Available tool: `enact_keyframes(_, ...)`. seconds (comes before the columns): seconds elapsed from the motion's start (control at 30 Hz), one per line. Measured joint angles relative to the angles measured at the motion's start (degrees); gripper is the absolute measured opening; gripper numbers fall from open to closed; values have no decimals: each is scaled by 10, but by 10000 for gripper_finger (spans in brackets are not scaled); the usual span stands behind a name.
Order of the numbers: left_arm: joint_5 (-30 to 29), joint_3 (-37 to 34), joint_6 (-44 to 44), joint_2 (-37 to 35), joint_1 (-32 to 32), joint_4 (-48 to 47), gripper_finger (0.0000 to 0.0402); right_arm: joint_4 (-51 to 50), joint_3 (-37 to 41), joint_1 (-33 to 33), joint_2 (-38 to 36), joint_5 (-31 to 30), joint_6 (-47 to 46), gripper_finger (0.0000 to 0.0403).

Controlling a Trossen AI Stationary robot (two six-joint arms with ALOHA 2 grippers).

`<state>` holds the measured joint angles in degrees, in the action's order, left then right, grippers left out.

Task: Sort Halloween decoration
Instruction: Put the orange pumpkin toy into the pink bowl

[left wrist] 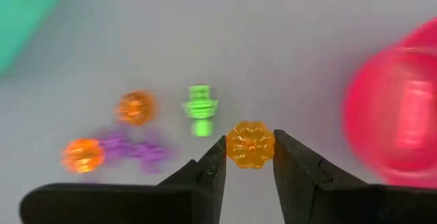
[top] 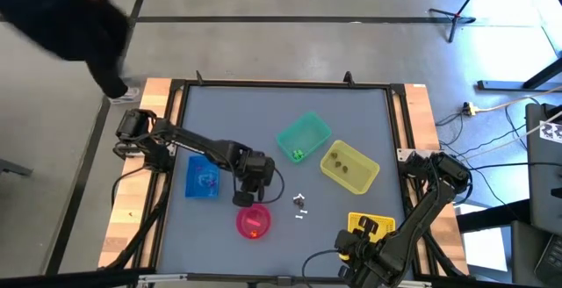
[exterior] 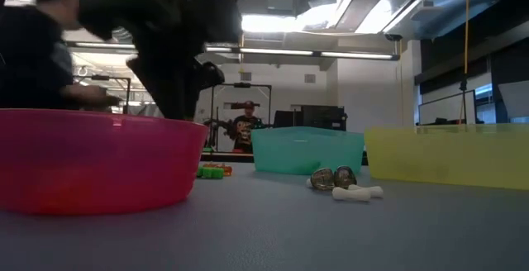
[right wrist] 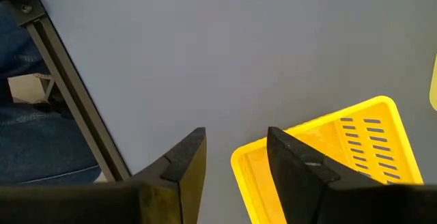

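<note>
A: What is the left gripper doing?
B: Its fingers are pinched on an orange pumpkin trinket, one pad at each side; it hangs above the grey table just beside the pink bowl.
A: And the right gripper?
B: Its fingers stand apart with nothing between them; it waits at the table's near right corner over the slotted yellow bin.
A: The surface and the room?
B: Loose trinkets lie under the left wrist: two orange ones, a purple one, a green one; white bones and two dark pieces lie mid-table; a person in dark clothes stands beyond the far left corner.
A: The containers?
B: Left to right: a blue bin; the pink bowl; a green bin with green bits; a yellow bin with dark bits.
</note>
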<state>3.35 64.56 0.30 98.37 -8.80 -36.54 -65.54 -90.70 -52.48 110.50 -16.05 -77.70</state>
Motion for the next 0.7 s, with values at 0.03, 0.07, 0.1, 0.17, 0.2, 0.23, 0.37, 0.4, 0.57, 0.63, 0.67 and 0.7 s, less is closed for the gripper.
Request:
enact_keyframes(0.03, 16, 3, 0, 0, -5, -1, 82, 0, 0, 0, 0, 0, 0, 154)
enact_keyframes(0.07, 31, 6, -1, 0, -9, 0, 82, 0, 0, 0, 0, 0, 0, 154)
enact_keyframes(0.1, 45, 9, -2, 0, -14, 0, 82, 0, 0, 0, 0, 0, 0, 154)
enact_keyframes(0.17, 65, 10, -5, 0, -26, 1, 82, 0, 0, 0, 0, 0, 0, 154)
enact_keyframes(0.2, 71, 10, -9, 0, -33, 0, 82, 0, 0, 0, 0, 0, 0, 154)
enact_keyframes(0.23, 74, 10, -13, 0, -40, -1, 82, 0, 0, 0, 0, -2, 0, 154)
enact_keyframes(0.37, 79, 10, -17, 0, -70, 0, 82, 1, 0, 0, 0, -26, 0, 154)
enact_keyframes(0.4, 79, 10, -17, 0, -76, 0, 82, 1, 0, 0, 0, -32, 0, 154)
enact_keyframes(0.57, 74, 10, -17, 0, -101, 0, 82, 1, 0, 0, 0, -40, 0, 154)
enact_keyframes(0.63, 66, 10, -17, 0, -110, 0, 85, 1, 0, 0, 0, -40, 0, 154)
enact_keyframes(0.67, 64, 10, -17, 0, -114, 0, 87, 1, 0, 0, 0, -40, 0, 154)
enact_keyframes(0.7, 63, 10, -17, 0, -117, 0, 89, 1, 0, 0, 0, -39, 0, 154)
